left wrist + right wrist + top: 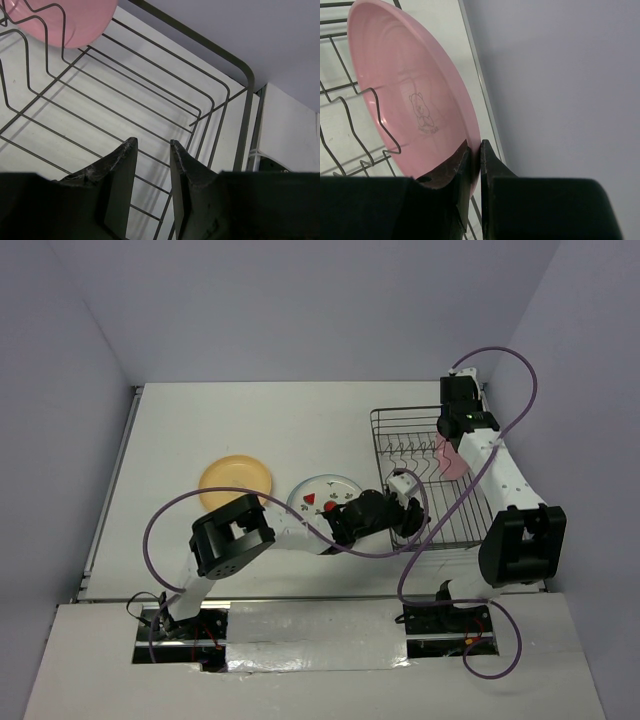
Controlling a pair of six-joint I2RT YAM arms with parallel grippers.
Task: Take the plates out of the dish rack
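Right jaws pinch the half-hidden pink plate (415,90) by its rim; left jaws spread.

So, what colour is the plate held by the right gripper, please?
The plate is pink; clearest in the right wrist view.

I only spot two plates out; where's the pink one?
From above, the pink plate is upright at the dish rack's right side, rim pinched by the right claw.

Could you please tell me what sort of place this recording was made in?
Most likely a robot test cell in a lab, not a real kitchen: plain lilac walls box in a white table, and the dish rack and yellow plate look like props.
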